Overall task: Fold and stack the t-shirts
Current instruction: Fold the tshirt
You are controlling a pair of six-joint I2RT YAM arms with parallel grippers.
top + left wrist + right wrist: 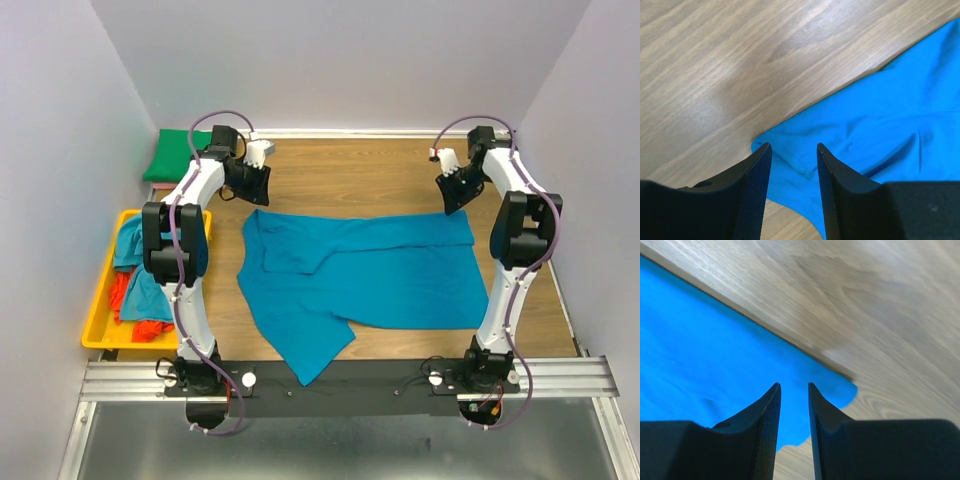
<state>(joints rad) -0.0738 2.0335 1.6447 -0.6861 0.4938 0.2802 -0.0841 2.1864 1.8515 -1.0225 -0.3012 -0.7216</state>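
Note:
A teal-blue t-shirt [360, 275] lies spread on the wooden table, partly folded, one flap hanging toward the near edge. My left gripper [247, 185] hovers above its far left corner [790, 145], jaws open with nothing between them. Over the far right corner [835, 385] my right gripper [455, 190] hangs with its jaws a little apart and empty. A folded green t-shirt [180, 152] lies in the back left corner. More teal-blue and orange-red t-shirts [140, 290] are heaped in the yellow tray.
The yellow tray [97, 320] stands along the left table edge beside the left arm. Grey walls close in the table at the back and both sides. Bare wood [350, 175] shows behind the spread shirt.

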